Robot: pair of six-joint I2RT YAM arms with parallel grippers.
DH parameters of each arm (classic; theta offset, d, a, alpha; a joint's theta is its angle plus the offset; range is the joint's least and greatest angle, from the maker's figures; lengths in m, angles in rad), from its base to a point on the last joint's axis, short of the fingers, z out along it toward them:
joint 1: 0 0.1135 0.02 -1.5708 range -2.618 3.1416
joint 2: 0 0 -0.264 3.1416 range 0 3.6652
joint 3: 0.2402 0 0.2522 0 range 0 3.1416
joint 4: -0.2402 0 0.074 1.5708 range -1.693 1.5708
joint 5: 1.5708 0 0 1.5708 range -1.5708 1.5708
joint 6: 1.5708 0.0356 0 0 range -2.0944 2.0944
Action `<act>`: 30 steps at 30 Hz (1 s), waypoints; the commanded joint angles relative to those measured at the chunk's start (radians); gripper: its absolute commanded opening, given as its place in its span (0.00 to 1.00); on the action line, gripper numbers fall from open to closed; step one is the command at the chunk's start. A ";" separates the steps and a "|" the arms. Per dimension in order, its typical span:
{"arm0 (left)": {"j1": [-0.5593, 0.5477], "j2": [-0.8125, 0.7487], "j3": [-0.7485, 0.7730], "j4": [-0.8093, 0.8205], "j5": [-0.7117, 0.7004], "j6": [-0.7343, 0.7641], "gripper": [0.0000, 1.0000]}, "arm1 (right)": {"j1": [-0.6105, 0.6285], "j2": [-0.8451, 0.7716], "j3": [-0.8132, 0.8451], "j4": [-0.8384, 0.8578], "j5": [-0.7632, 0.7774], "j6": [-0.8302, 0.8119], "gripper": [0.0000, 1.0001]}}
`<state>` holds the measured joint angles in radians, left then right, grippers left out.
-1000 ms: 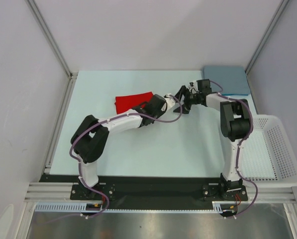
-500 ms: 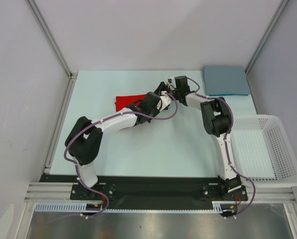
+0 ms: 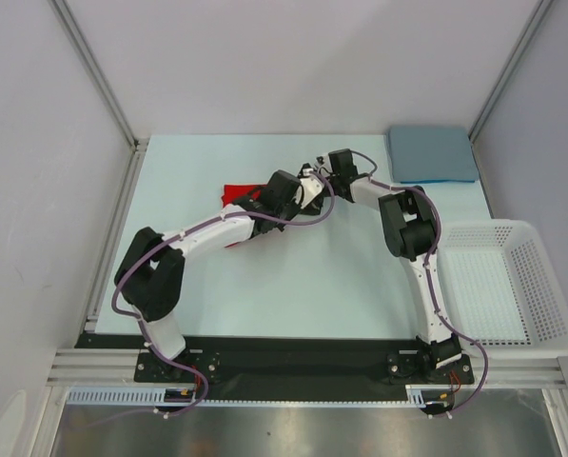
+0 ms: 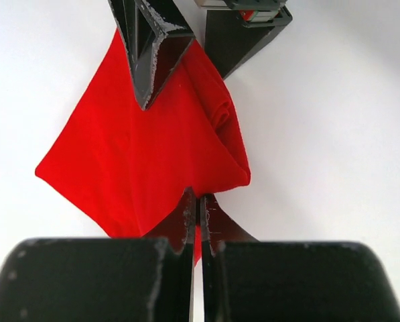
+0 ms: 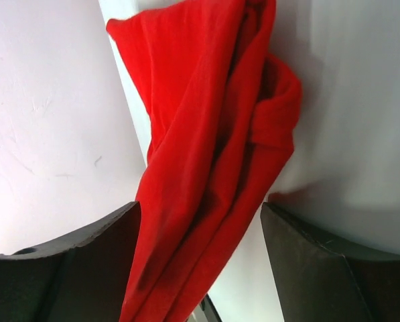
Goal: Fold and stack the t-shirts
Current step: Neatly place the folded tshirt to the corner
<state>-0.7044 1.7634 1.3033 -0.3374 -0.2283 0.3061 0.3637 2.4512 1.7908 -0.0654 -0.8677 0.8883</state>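
Observation:
The red t-shirt [image 3: 232, 195] lies bunched at the table's middle, mostly hidden under my left arm in the top view. In the left wrist view the red t-shirt [image 4: 139, 154] hangs in loose folds, and my left gripper [image 4: 200, 204] is shut on its near edge. The right gripper's fingers [image 4: 149, 54] come down over the cloth's far side. My right gripper [image 5: 200, 261] is open, its jaws standing either side of the gathered red t-shirt [image 5: 213, 134]. Both grippers, left [image 3: 305, 188] and right [image 3: 320, 173], are close together, with cloth between their tips. The slate blue t-shirt [image 3: 431, 154] lies folded square at the back right.
A white mesh basket [image 3: 540, 286] stands at the table's right edge beside the right arm. Metal frame posts and white walls enclose the table on the left, back and right.
The right arm has swung left from beside the blue t-shirt to the red one, jaws open around it. The left gripper has barely moved, holding the cloth.

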 commanded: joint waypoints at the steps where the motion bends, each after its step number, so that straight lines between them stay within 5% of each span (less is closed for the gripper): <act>1: 0.005 -0.071 -0.002 0.009 0.038 -0.009 0.00 | 0.001 0.034 0.050 -0.068 0.099 -0.037 0.78; 14: 0.005 -0.099 -0.045 0.020 0.069 -0.028 0.00 | 0.009 0.097 0.148 -0.096 0.253 -0.020 0.52; 17: 0.005 -0.104 -0.042 0.015 0.084 -0.041 0.01 | 0.015 0.129 0.231 -0.154 0.237 -0.052 0.20; 19: 0.005 -0.108 -0.041 0.005 0.109 -0.067 0.18 | 0.020 0.121 0.252 -0.178 0.266 -0.130 0.01; 25: 0.034 -0.234 -0.078 -0.032 0.208 -0.246 0.44 | 0.027 0.071 0.410 -0.479 0.461 -0.507 0.00; 30: 0.057 -0.424 -0.214 -0.025 0.265 -0.399 0.46 | 0.023 0.000 0.432 -0.637 0.628 -0.758 0.00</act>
<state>-0.6640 1.4578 1.1374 -0.3679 -0.0399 0.0505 0.3981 2.5404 2.1754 -0.5377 -0.4183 0.3622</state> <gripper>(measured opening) 0.459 0.055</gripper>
